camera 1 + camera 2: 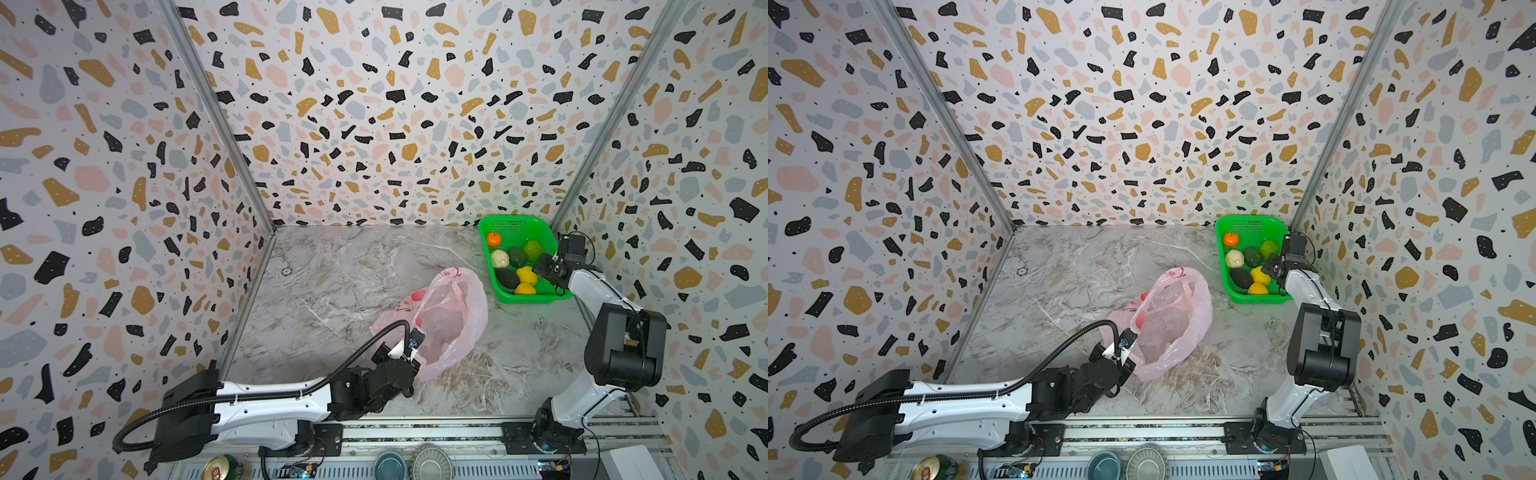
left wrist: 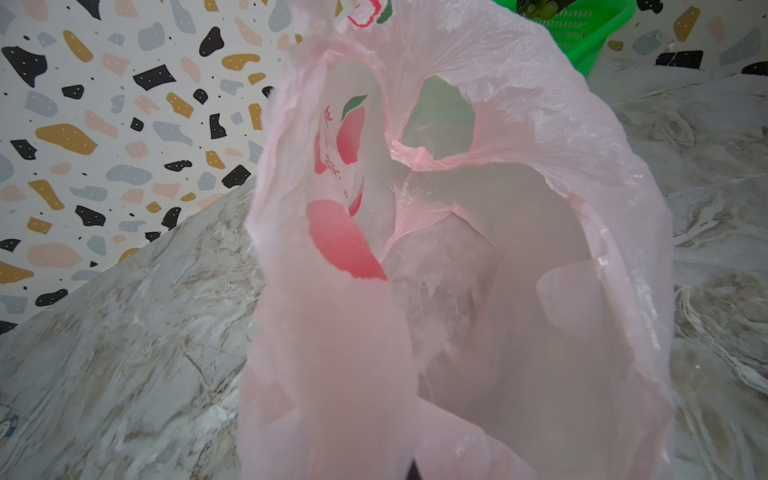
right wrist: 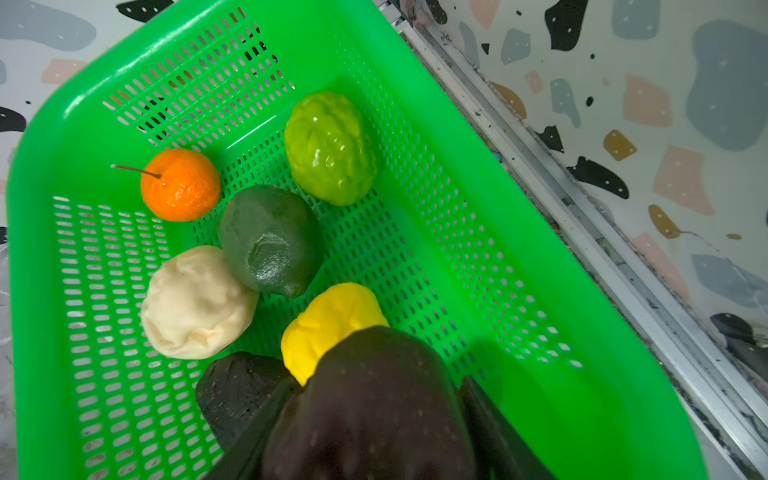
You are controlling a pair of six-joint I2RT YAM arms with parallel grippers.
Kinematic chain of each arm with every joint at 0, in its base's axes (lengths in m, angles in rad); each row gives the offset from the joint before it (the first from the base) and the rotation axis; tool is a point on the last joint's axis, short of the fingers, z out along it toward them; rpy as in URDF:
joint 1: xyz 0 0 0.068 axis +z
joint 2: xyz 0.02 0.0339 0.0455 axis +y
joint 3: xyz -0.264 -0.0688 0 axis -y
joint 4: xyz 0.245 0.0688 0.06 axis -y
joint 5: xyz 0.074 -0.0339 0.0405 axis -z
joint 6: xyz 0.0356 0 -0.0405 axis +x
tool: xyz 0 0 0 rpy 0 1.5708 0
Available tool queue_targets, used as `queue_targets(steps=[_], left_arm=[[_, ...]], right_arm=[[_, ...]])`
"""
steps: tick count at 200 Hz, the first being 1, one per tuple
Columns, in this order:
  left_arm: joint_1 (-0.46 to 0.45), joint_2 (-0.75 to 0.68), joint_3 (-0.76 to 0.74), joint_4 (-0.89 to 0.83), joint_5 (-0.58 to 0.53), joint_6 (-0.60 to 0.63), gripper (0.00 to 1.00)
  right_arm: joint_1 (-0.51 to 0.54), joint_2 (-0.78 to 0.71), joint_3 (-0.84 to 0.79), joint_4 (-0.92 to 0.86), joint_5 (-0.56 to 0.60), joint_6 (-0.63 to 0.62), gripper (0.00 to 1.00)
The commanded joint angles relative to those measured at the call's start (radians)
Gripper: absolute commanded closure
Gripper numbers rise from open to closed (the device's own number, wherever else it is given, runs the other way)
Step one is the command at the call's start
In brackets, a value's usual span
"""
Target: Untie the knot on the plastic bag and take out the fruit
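**Bag open and slack; last dark piece over the basket**

Plastic bag (image 1: 451, 320) lies mid-table, mouth gaping toward the left arm. No knot seen: the handle strips hang loose, and one forms an open loop in the left wrist view. Through the thin film (image 2: 519, 270) no fruit shows, only marble.

Left gripper (image 1: 417, 360) is pinched tight on the bag's near rim. The film runs right up to the wrist camera. Likely reason: holding the rim lifted keeps the mouth spread so the other arm can reach in.

Right gripper (image 1: 539, 269) hangs over the green basket (image 1: 536, 227), well apart from the bag. Its jaws are clamped at half width around a maroon piece (image 3: 374, 395), which hangs just above the pile and looks ready for release.

Fruit already in the basket:
- orange with stalk (image 3: 180, 185)
- knobbly yellow-green (image 3: 330, 147)
- dark green (image 3: 270, 241)
- cream (image 3: 197, 301)
- yellow (image 3: 328, 320)
- blackish (image 3: 237, 390)

They are bunched toward one side, several touching. A top view shows one more yellow-orange piece (image 1: 525, 288) at the near wall.

Writing: the bag's print (image 2: 345, 133) is a red fruit with a green leaf, plus a few small red characters (seen from inside, not legible). The can (image 1: 222, 469) at the rail carries a red-and-white mark, unreadable.

Table (image 1: 353, 291) is marble-patterned.
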Motion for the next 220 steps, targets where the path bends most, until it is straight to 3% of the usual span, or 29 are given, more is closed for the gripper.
queue_targets(steps=[1,55,142,167,220], left_arm=[[0.006,-0.012,0.0,0.018,-0.006,0.004,1.0],[0.006,-0.01,0.002,0.019,-0.003,0.004,1.0],[0.028,-0.005,0.005,0.023,-0.004,0.007,1.0],[0.105,-0.007,0.009,0.043,0.039,0.021,1.0],[0.39,0.116,0.07,0.154,0.285,0.158,1.0]], right_arm=[[-0.016,-0.007,-0.008,0.02,0.041,-0.015,0.46],[-0.021,-0.008,0.008,-0.003,0.038,-0.032,0.22],[-0.015,-0.103,-0.011,-0.031,-0.021,-0.018,0.17],[0.013,-0.183,-0.056,-0.05,-0.047,-0.016,0.16],[0.079,-0.397,-0.232,-0.092,-0.12,0.01,0.14]])
